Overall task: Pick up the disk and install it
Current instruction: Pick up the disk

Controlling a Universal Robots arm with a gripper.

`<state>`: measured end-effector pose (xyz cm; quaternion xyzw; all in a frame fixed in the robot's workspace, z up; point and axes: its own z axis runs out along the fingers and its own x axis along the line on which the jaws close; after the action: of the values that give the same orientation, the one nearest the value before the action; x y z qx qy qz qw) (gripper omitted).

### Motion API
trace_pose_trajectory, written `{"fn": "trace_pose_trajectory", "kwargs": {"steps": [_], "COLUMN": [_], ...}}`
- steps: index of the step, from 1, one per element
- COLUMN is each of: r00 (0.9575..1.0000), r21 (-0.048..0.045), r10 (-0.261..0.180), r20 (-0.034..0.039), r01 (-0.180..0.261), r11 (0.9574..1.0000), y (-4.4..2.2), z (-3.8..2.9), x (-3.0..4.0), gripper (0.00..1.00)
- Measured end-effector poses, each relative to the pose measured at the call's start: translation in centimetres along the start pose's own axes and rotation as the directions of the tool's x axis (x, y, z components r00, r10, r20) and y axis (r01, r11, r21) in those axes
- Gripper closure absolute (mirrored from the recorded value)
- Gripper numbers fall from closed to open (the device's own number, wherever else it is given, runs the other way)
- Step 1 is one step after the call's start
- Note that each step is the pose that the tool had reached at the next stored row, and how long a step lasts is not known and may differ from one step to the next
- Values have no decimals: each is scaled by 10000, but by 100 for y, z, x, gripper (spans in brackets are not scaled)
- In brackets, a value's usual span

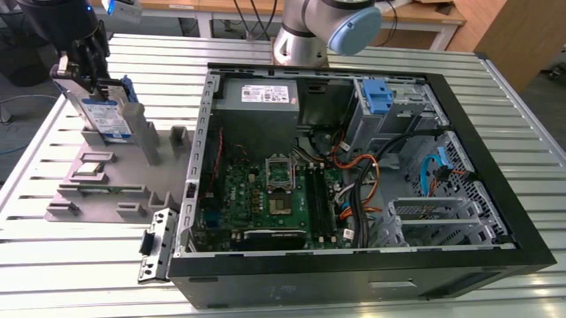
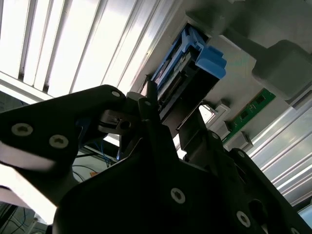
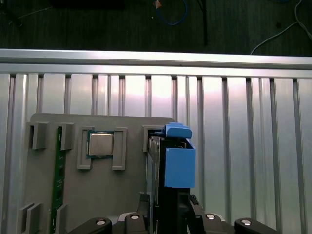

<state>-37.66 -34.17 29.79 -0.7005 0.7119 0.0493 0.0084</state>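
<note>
The disk (image 1: 108,118) is a silver hard drive in a blue bracket. It stands upright in a slot of the grey fixture (image 1: 115,192) at the exterior view's left. My gripper (image 1: 89,83) comes down on its upper end, with a finger on each flat side, and looks shut on it. In the first wrist view the disk (image 3: 179,165) shows its blue bracket end between my fingers (image 3: 145,207). The second wrist view shows the disk (image 2: 175,68) edge-on beyond one of my dark fingers (image 2: 146,105). The disk's lower end still sits in the fixture.
An open computer case (image 1: 495,165) lies at the exterior view's right, with a motherboard, cables and a blue latch (image 1: 378,96) by its drive bay. The fixture also holds a processor chip (image 3: 100,144) and a green memory stick (image 3: 58,170). The arm's base (image 1: 305,40) stands behind the case.
</note>
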Motion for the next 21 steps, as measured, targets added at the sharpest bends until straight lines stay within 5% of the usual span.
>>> {"fn": "trace_pose_trajectory", "kwargs": {"steps": [2, 21], "r00": [10000, 10000], "r21": [0, 0], "r10": [0, 0], "r20": [0, 0], "r01": [0, 0], "r11": [10000, 10000], "y": [0, 0], "z": [0, 0], "x": [0, 2], "gripper": [61, 65]}}
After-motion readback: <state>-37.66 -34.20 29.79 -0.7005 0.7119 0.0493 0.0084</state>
